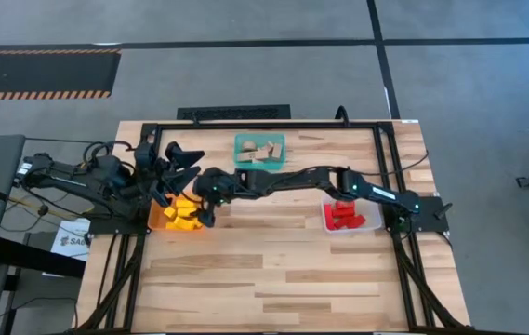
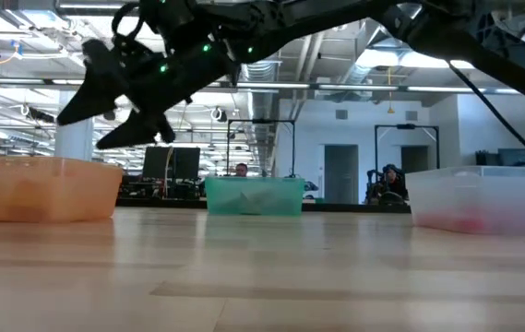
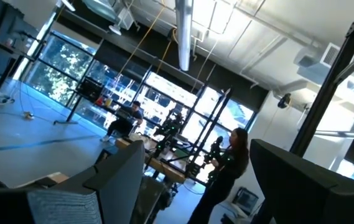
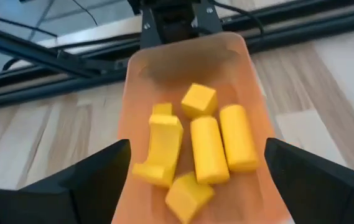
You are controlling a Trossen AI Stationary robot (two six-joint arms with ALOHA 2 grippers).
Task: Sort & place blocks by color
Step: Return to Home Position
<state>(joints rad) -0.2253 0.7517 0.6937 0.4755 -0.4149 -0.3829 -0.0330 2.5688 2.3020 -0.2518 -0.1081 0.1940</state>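
Several yellow blocks (image 4: 208, 149) lie in the orange bin (image 4: 127, 93), which sits at the table's left (image 1: 157, 219). Tan blocks (image 1: 262, 152) fill the teal bin (image 1: 245, 141) at the far edge. Red blocks (image 1: 343, 214) lie in the clear bin (image 1: 327, 221) on the right. My right gripper (image 4: 196, 149) reaches across the table and hangs open and empty above the orange bin (image 2: 41, 189); the low view shows it (image 2: 91, 124) well clear of the bin. My left gripper (image 1: 190, 163) is open and raised beside the orange bin's far side, pointing into the room (image 3: 195, 149).
The right arm (image 1: 292, 179) spans the table between the teal bin and the clear bin. A black frame (image 1: 264, 126) borders the table's far edge and sides. Bare wood (image 1: 273, 270) fills the table's near half. People show in the room beyond.
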